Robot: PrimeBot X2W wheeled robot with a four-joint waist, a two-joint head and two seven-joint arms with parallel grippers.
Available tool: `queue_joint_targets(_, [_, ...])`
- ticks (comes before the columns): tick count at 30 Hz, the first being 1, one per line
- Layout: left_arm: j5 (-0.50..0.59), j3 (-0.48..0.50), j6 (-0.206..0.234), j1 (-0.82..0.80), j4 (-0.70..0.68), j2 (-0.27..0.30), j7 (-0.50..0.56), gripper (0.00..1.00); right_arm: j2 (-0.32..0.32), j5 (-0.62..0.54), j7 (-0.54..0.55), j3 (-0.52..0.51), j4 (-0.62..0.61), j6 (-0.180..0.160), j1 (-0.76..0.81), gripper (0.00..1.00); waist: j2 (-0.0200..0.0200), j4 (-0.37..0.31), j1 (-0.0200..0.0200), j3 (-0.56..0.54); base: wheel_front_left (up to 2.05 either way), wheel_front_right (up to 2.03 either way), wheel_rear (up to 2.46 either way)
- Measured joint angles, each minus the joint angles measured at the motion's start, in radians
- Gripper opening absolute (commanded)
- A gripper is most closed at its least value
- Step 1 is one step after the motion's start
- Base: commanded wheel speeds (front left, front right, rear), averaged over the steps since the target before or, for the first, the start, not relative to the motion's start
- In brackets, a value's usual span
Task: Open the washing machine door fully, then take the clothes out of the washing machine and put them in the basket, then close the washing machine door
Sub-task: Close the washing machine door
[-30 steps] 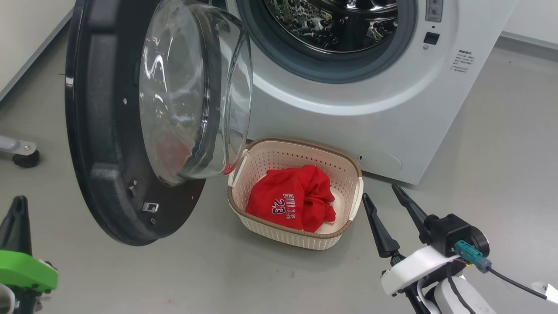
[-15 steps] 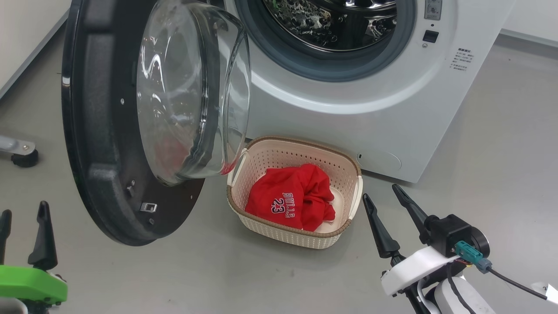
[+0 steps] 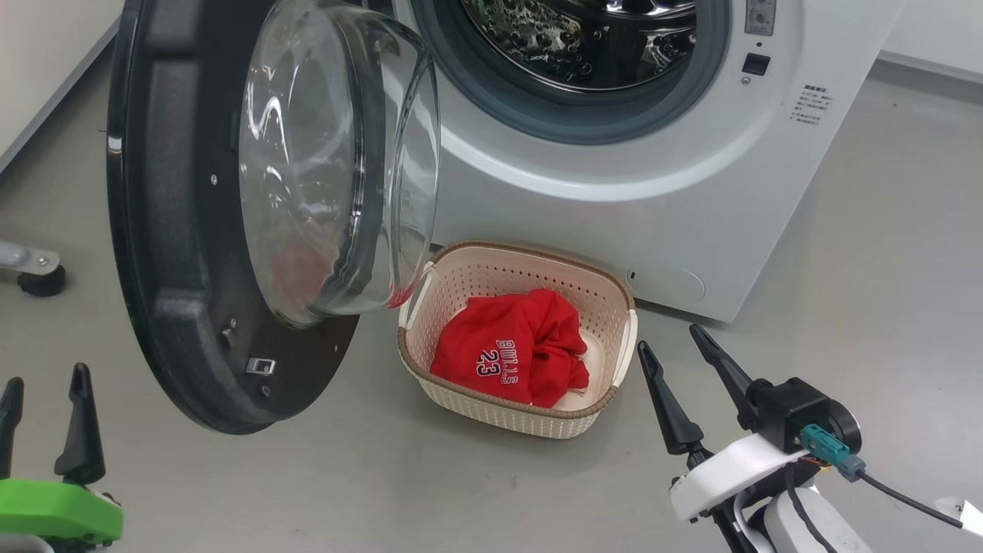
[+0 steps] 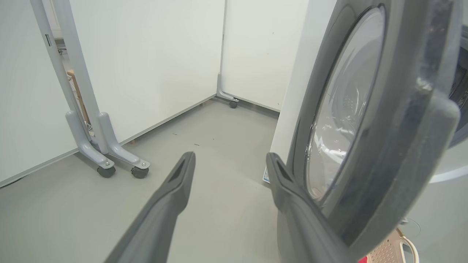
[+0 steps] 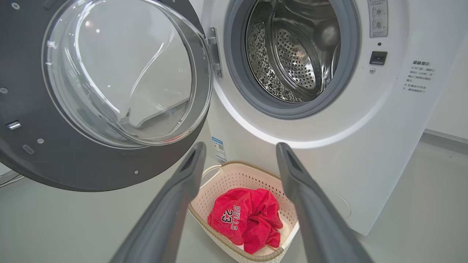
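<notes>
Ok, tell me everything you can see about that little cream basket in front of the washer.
The small cream perforated plastic basket is rounded-rectangular, with a brown woven-look rim and a pale handle on each side. It stands upright on the grey floor, just in front of the white front-loading washing machine, below and to the right of the open black-ringed glass door. A crumpled red jersey printed "BULLS 23" lies inside, over something white.

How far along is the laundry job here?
Done: door wide open, clothes in the basket, visible part of drum looks empty. In hand: nothing; left gripper and right gripper hang free, jaws open. Left: closing the door.
</notes>
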Motion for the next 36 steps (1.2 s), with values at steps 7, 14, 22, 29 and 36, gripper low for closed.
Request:
queue_joint_targets(7, [0.000,-0.017,0.000,0.000,0.022,0.010,-0.024,1.00,0.000,0.000,0.000,-0.001,0.000,0.000,0.000,1.00,0.0000,-0.001,0.0000,-0.003,0.00,0.00,0.00])
queue_joint_targets(14, [-0.001,-0.029,0.000,0.000,0.037,0.017,-0.041,1.00,0.001,0.000,0.000,-0.001,-0.001,0.000,0.000,1.00,0.0000,0.000,0.0000,-0.005,0.00,0.00,0.00])
queue_joint_targets(22, [-0.002,-0.046,0.000,-0.001,0.056,0.033,-0.050,1.00,0.002,0.000,0.000,-0.002,-0.002,0.000,0.000,1.00,0.0000,0.000,0.0000,-0.006,0.00,0.00,0.00])
queue_joint_targets(29, [-0.008,-0.054,0.000,-0.002,0.066,0.042,-0.059,1.00,0.003,0.000,0.000,-0.004,-0.003,0.000,0.000,1.00,0.0000,-0.001,0.0000,-0.008,0.00,0.00,0.00])
queue_joint_targets(36, [-0.009,-0.062,0.000,-0.002,0.075,0.048,-0.067,1.00,0.003,0.000,0.000,-0.004,-0.003,0.000,0.001,1.00,0.0000,-0.001,0.0000,-0.010,0.00,0.00,0.00])
